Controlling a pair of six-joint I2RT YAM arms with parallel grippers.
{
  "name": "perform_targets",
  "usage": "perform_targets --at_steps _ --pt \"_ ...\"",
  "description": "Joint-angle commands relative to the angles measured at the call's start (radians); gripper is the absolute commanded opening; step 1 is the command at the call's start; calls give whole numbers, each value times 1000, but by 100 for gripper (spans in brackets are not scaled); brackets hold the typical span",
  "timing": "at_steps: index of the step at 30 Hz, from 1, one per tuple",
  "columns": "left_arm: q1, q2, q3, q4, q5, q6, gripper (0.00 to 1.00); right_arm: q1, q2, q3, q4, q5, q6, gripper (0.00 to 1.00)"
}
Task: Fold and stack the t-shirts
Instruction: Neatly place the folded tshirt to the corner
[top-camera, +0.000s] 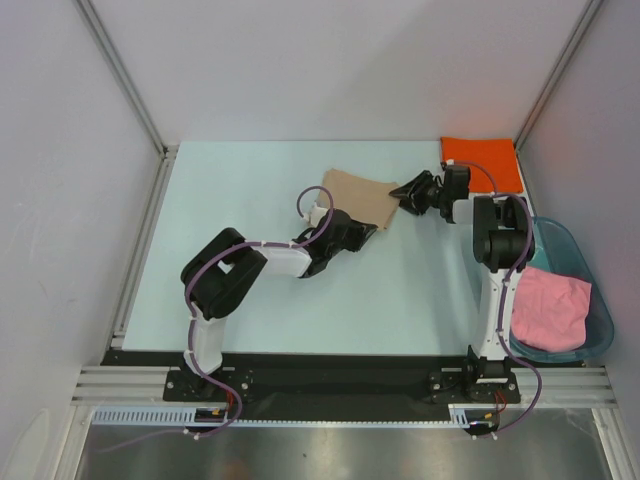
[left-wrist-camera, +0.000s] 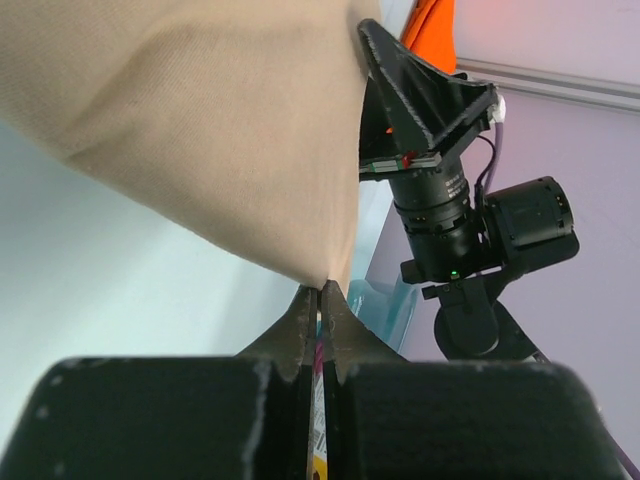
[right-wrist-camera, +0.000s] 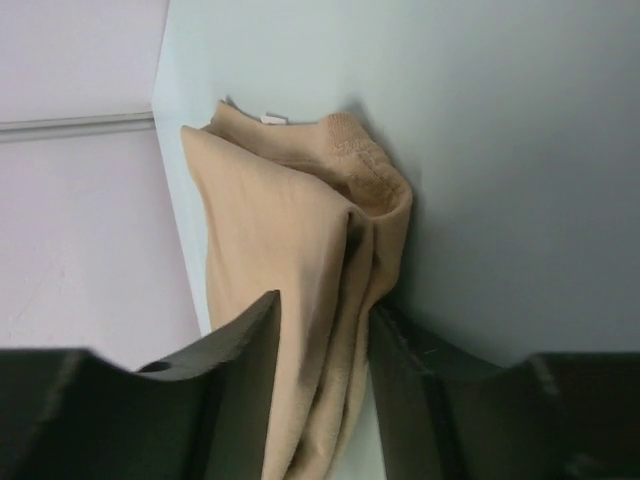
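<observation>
— Reaching out from its base with the elbow bent, the left arm stretched low over the table (top-camera: 250, 290) toward the middle. Did you see its fingers?

— Yes. The left gripper (left-wrist-camera: 320, 300) was closed tight on one corner of the tan t-shirt (top-camera: 358, 195), and the cloth spread away from this pinch.

— And the right arm?

— It stood tall over its base, then bent down and to the left. The right gripper (right-wrist-camera: 325, 310) had one finger at each side of a bunched edge of the same tan t-shirt, near the collar. The fingers were apart with cloth between them. I could not tell if they pressed it.

— Where was this shirt?

— At the far middle of the table, between the two grippers.

— What was around?

— The orange t-shirt (top-camera: 483, 160) lay flat in the far right corner, just behind the right gripper. The pink t-shirt (top-camera: 550, 310) lay crumpled in the teal tub (top-camera: 575, 245) at the right edge. From above, the right arm covered a part of the tub's rim.
</observation>
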Motion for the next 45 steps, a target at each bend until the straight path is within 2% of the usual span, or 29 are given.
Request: perform_targets --at_steps 1,2,5,6,9,11,14,15,16,17,19,20,21,22,27,28,35,40,45 --pt "9 -46 -10 64 26 4 0 8 43 11 8 22 -40 42" --pt "9 -46 -12 65 27 4 1 8 49 12 16 13 -40 38" --pt "9 -50 -12 62 35 16 0 8 50 23 24 1 -48 13" --pt "9 -53 -11 59 40 23 0 7 45 22 18 1 -56 0" --pt "12 -52 -21 58 79 88 0 7 1 26 -43 -5 -97 0" --pt "24 -50 -65 160 118 195 4 14 -71 22 -161 53 -172 0" --pt "24 -46 -108 243 180 289 20 36 -139 34 -333 169 -331 0" --pt "21 -46 -118 259 240 315 31 36 -171 37 -373 191 -364 0" --pt "16 -49 -138 295 265 383 34 36 -188 46 -437 231 -391 0" --pt "13 -58 -206 416 286 410 39 36 -199 57 -474 255 -455 0" --pt "13 -90 -295 514 310 445 43 37 -236 84 -590 326 -517 0" --pt "19 -122 -378 595 316 453 54 40 -246 112 -625 350 -549 0" --pt "24 -141 -407 614 332 461 59 48 -260 124 -658 373 -621 0" --pt "33 -159 -431 618 342 476 59 53 -288 134 -710 445 -655 0" --pt "33 -315 -544 596 392 534 54 64 -386 150 -813 665 -831 0" --pt "32 -338 -558 583 406 551 54 64 -392 160 -849 752 -855 0" --pt "32 -510 -583 428 480 663 58 8 -400 322 -883 840 -982 0" --pt "36 -679 -564 151 468 825 63 1 -331 539 -982 910 -1085 0" --pt "71 -837 -573 12 451 931 68 -2 -287 640 -1005 990 -1200 0"
